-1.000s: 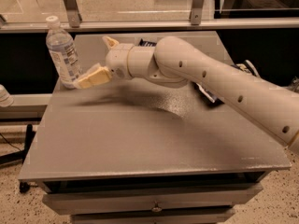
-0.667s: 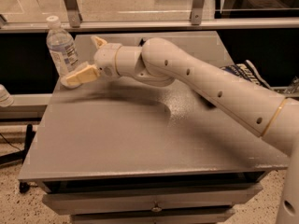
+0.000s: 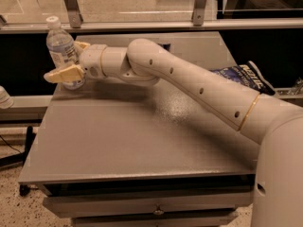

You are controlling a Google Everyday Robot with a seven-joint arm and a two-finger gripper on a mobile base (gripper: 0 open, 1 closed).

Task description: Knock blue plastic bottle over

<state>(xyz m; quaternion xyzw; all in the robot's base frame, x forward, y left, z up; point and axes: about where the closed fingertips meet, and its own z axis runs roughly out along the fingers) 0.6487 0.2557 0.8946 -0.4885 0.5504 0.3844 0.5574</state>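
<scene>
- Blue plastic bottle (image 3: 58,45): upright, white cap on top, at the far left corner of the bench (image 3: 118,141).
- Claw (image 3: 65,60): at the bottle's lower half, spread wide; one finger (image 3: 64,74) crosses in front of the base, the other sits behind.
- Dark blue snack bag (image 3: 241,74): right edge of the bench, partly hidden by the arm.

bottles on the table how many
1: the blue plastic bottle stands at the far left corner of the table, the gripper at its lower half. A cut-off object beside the table is unclear.
</scene>
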